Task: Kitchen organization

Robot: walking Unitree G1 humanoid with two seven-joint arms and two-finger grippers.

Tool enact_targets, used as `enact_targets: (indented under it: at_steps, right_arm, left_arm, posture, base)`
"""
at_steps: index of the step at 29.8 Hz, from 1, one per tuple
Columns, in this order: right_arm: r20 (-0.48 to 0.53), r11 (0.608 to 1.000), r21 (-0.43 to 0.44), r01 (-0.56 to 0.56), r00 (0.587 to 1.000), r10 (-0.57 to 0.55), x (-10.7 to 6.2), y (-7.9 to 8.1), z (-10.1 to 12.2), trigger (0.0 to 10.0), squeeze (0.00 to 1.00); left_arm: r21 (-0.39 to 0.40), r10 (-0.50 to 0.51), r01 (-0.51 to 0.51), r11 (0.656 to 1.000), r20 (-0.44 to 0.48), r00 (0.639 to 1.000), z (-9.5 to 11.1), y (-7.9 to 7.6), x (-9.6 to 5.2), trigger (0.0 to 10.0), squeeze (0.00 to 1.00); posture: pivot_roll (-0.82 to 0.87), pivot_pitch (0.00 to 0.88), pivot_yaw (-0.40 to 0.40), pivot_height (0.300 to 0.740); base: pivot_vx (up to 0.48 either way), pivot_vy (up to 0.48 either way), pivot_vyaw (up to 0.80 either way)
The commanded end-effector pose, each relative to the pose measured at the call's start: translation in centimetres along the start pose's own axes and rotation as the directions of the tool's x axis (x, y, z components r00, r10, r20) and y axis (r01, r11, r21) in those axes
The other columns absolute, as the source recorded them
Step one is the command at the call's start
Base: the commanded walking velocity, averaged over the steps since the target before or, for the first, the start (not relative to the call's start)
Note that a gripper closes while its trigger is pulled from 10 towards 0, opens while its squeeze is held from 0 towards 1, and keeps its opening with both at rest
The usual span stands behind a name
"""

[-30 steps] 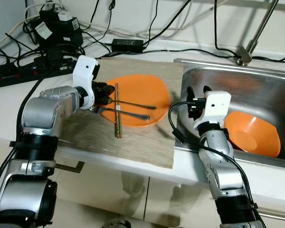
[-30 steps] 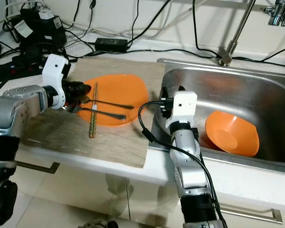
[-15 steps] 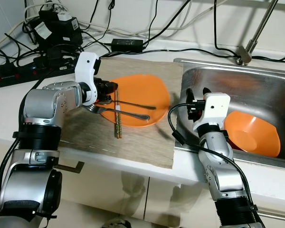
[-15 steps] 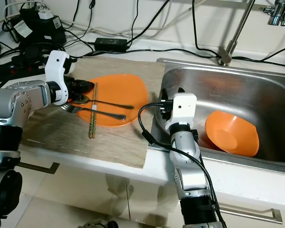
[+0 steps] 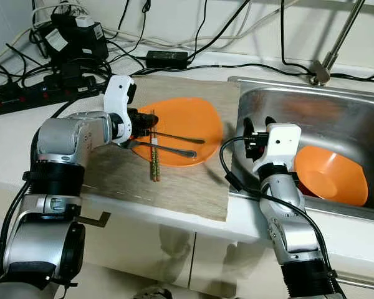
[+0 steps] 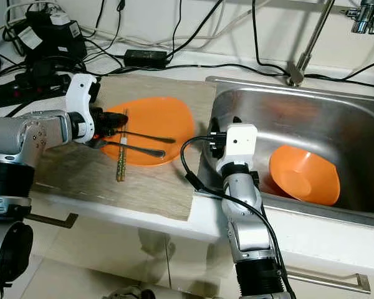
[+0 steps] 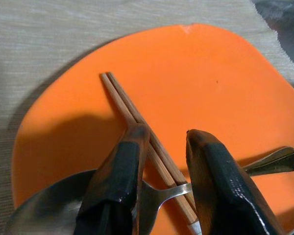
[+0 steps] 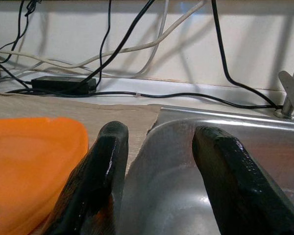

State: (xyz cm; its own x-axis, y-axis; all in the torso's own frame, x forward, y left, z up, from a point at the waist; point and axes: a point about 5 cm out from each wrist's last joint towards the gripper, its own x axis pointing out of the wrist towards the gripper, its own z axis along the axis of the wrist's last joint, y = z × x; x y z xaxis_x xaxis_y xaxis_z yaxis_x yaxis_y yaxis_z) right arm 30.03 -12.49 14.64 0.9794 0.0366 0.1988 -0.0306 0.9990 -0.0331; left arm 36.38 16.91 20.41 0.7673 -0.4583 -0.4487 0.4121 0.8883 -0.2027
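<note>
Near edge: woven mat [image 5: 168, 180] on the counter, left of the steel sink [image 5: 336, 118]. On the mat, an orange plate [image 5: 190, 118] carries 2 chopsticks [image 5: 153, 146], a fork [image 5: 165, 148] and a spoon [image 5: 174, 136]; chopstick tips overhang the plate's near rim onto the mat.

L gripper [image 7: 161, 169] sits low over the plate's left part, fingers apart and straddling the chopsticks w/ the spoon neck crossing beneath; nothing clamped yet. R gripper [image 8: 159, 171] hovers at the sink's left wall, fingers spread, empty. Orange bowl [image 5: 330, 174] lies tilted in the sink, right of the R arm.

Far: power strip [image 5: 25, 93], adapter and cables along the wall.

Risk (judgement): closing here may pinch the spoon neck together w/ the sticks, or catch only 1 stick; a lift could then drag cutlery off the plate or shift the plate.
</note>
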Motion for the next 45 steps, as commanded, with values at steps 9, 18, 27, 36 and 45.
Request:
enact_targets:
  at_steps: [9,18,27,36,45]
  right_arm:
    - [-0.005,1.0,0.001,-0.013,1.0,0.013,-0.2,0.5,0.1,10.0,0.0]
    - [-0.006,1.0,0.005,-0.015,1.0,0.015,-0.1,0.7,0.1,10.0,0.0]
    - [-0.01,1.0,0.003,-0.018,1.0,0.018,-0.2,0.7,0.0,10.0,0.0]
    - [-0.011,1.0,0.001,-0.022,1.0,0.022,-0.2,0.7,0.0,10.0,0.0]
    - [-0.013,1.0,0.0,-0.028,1.0,0.028,-0.2,0.8,-0.1,10.0,0.0]
  left_arm:
    - [0.014,0.014,-0.013,1.0,-0.047,0.999,0.0,-0.1,0.4,10.0,0.0]
    - [0.041,0.022,-0.02,0.999,-0.056,0.998,-0.4,-0.5,0.8,10.0,1.0]
    - [0.058,0.031,-0.028,0.998,-0.053,0.998,-0.2,-0.5,0.9,10.0,1.0]
    - [0.076,0.05,-0.044,0.996,-0.073,0.996,-0.7,-0.2,1.0,10.0,0.14]
    - [0.059,0.061,-0.055,0.997,-0.113,0.992,-1.7,0.0,1.7,10.0,0.0]
  posture:
    - [0.07,0.0,0.027,0.74]
    - [0.07,0.0,0.028,0.74]
    - [0.07,0.003,0.026,0.74]
    - [0.07,0.0,0.026,0.74]
    - [0.07,0.0,0.025,0.74]
  base:
    - [0.0,0.0,0.0]
    - [0.0,0.0,0.0]
    - [0.0,0.0,0.0]
    - [0.0,0.0,0.0]
    - [0.0,0.0,0.0]
